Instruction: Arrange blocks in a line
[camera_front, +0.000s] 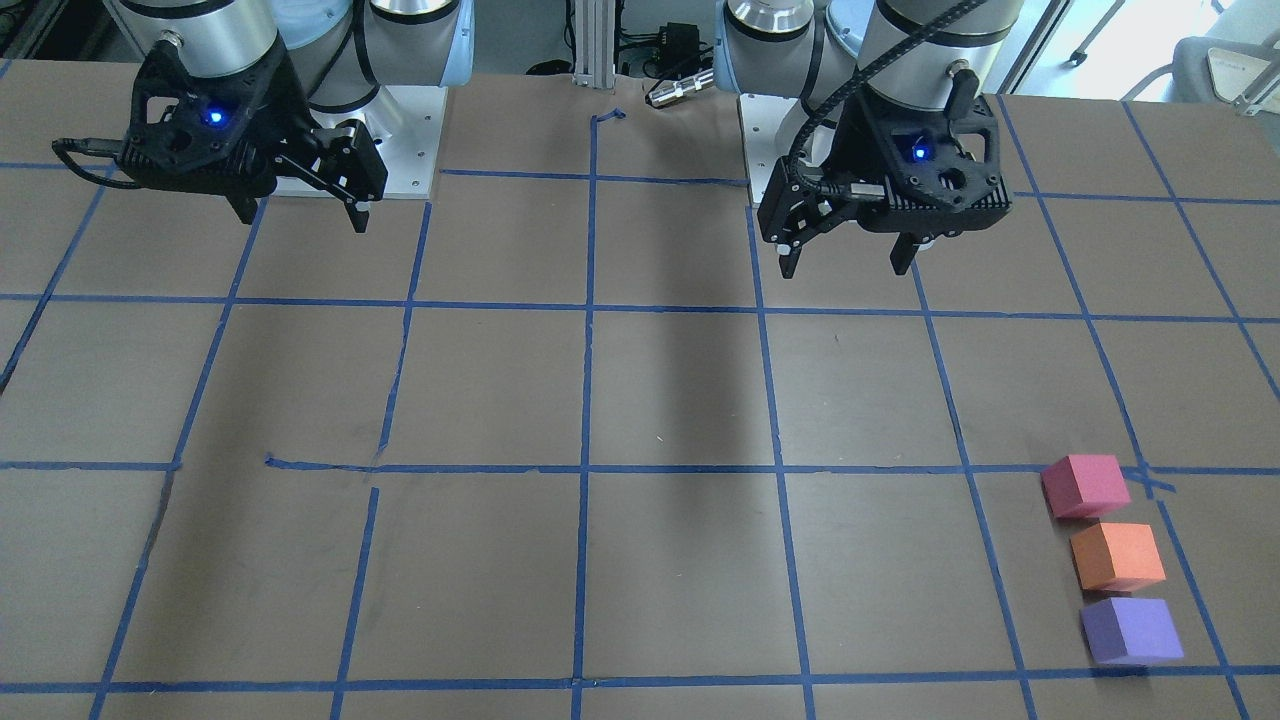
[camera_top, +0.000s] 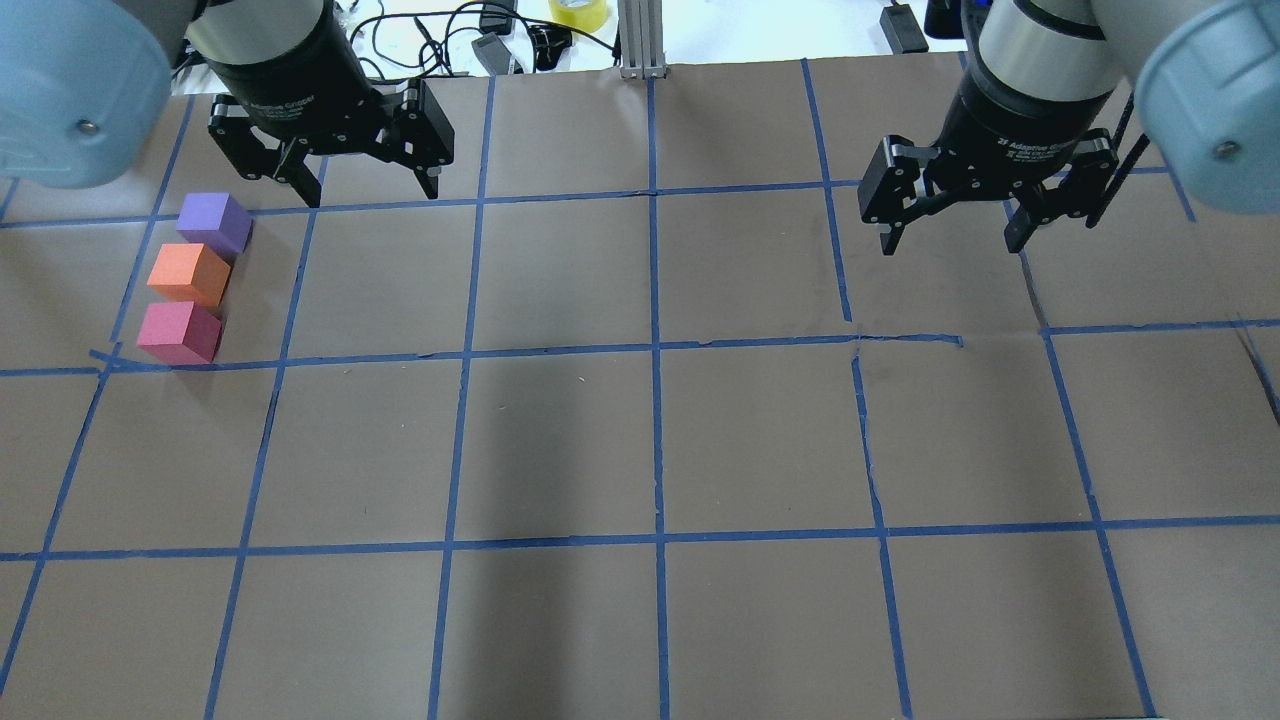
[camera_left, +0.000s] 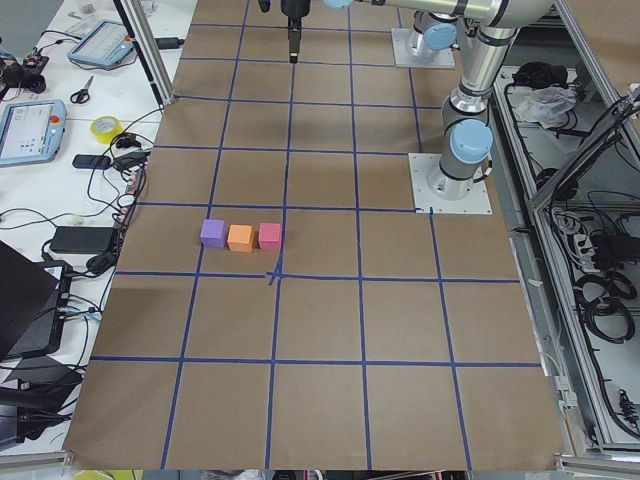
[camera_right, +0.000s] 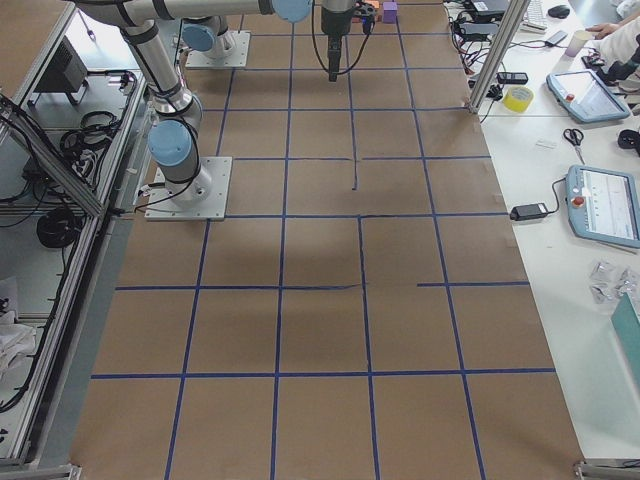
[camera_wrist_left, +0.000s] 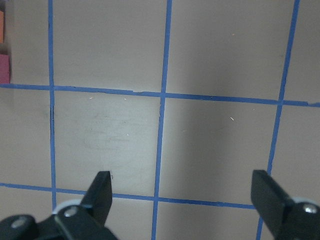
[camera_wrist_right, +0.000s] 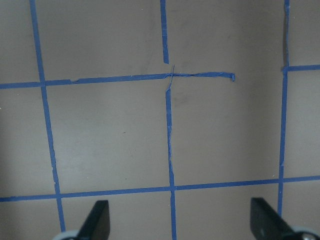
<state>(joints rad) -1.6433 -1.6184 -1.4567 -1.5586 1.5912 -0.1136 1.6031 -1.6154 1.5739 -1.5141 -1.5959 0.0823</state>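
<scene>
Three cubes stand touching in a short straight row at the table's left side: purple block (camera_top: 213, 222), orange block (camera_top: 188, 275), pinkish-red block (camera_top: 180, 332). They also show in the front view as pinkish-red (camera_front: 1085, 485), orange (camera_front: 1117, 556) and purple (camera_front: 1131, 630). My left gripper (camera_top: 372, 196) is open and empty, hovering above the table to the right of the purple block. My right gripper (camera_top: 950, 246) is open and empty over the far right of the table. The left wrist view shows only slivers of the orange block (camera_wrist_left: 1, 25) and the pinkish-red block (camera_wrist_left: 4, 69).
The table (camera_top: 650, 450) is brown paper with a blue tape grid. Cables and a yellow tape roll (camera_top: 578, 12) lie past its far edge. A side bench with tablets (camera_left: 30, 130) runs along that edge. The arm bases (camera_front: 370, 150) stand at the robot's side.
</scene>
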